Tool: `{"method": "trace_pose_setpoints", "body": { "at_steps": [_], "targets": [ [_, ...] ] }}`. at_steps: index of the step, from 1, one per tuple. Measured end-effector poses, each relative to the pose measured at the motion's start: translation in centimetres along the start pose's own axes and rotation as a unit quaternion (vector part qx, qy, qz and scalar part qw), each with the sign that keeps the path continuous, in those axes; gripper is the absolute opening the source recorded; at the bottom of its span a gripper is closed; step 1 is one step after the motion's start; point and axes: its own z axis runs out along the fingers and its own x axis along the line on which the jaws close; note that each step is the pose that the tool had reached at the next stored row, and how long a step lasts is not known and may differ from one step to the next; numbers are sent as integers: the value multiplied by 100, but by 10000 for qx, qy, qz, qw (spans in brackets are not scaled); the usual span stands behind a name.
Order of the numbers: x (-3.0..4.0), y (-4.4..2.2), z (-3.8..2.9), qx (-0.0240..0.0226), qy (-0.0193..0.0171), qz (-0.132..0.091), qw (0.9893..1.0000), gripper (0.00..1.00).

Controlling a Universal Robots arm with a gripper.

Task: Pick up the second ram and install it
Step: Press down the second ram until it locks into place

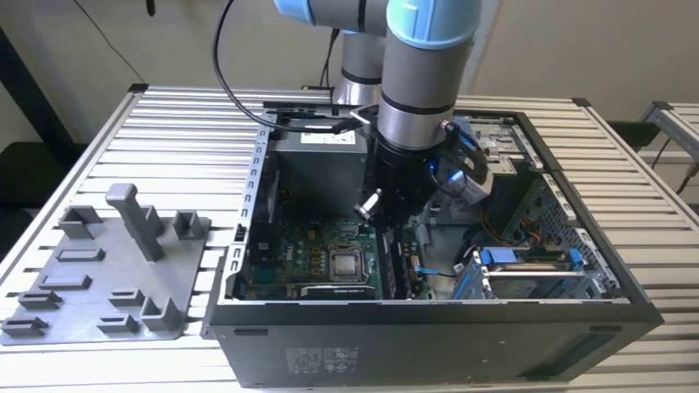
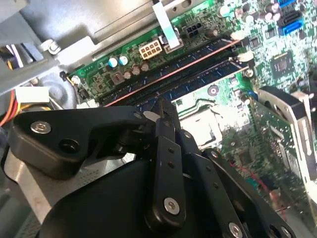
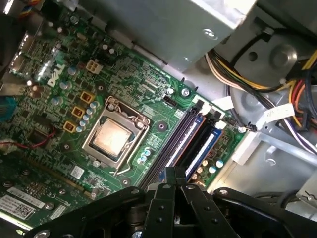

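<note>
An open computer case (image 1: 437,336) lies on its side on the slatted worktop (image 1: 164,123), and the arm reaches down into it so that the end effector (image 1: 372,214) hangs over the motherboard (image 1: 295,254), just beside the square silver processor chip (image 1: 347,264) on the exterior view's right. In both wrist views the black fingers (image 3: 167,198) of the end effector (image 3: 174,171) are drawn together until their tips meet, with no gap between them and no board standing out from them; whether they pinch anything thin cannot be told. Beside the processor chip (image 3: 113,136) runs a bank of long parallel memory slots (image 3: 208,141), and the second ram (image 3: 183,141) lies lengthwise in that bank as a narrow dark strip on the side nearer the chip, with the fingertips directly over one of its ends. In the second wrist view the end effector (image 2: 162,106) points at the same strip (image 2: 198,79), which sits between the processor chip (image 2: 203,126) and another long strip in the neighbouring slot (image 2: 173,69). Whether the tips touch the ram cannot be told. A bundle of coloured cables (image 3: 292,114) runs beyond the slots, away from the chip. Outside the case, well apart from the chip toward the exterior view's left, a grey holder tray (image 1: 98,278) rests on the worktop.
</note>
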Motion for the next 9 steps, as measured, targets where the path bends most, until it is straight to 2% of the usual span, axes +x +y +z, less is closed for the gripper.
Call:
{"method": "trace_pose_setpoints", "body": {
  "at_steps": [3, 5, 9],
  "targets": [
    [6, 4, 13, -1, -13, -240, 9997, 11],
    [6, 5, 21, -2, -22, -422, 9991, 11],
    [7, 6, 24, -3, -42, -786, 9969, 11]
  ]
}}
